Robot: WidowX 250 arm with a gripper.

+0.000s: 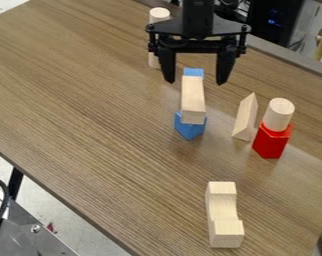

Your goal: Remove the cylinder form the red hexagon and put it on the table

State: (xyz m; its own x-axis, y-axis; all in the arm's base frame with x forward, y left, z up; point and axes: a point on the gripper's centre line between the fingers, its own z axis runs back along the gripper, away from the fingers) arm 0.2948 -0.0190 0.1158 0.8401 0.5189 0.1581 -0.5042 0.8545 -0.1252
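None of the task looked done: the pale wooden cylinder [279,114] stood upright on top of the red hexagon [271,143], which sat toward the right side of the table [77,95]. The gripper [196,81] hung over the far part of the table, its fingers spread wide and holding nothing. Everything was left to do: reaching the cylinder, gripping it, lifting it clear and setting it on the wood, ideally without tipping the red block. A thin wooden wedge [246,117] stood just beside the red block, so the grasp probably called for some care on that side. Farther left, a wooden bar [193,97] lay across a blue block [190,126] and a second blue piece [194,72] behind it. Another pale cylinder [159,15] stood near the far edge, and a notched wooden block [222,212] lay toward the near right corner. The tabletop was brown with a streaked grain. Beyond its far edge stood a dark box [277,22] with small blue lights; past the near left edge were a pale floor [70,230] and grey metal equipment [30,237].
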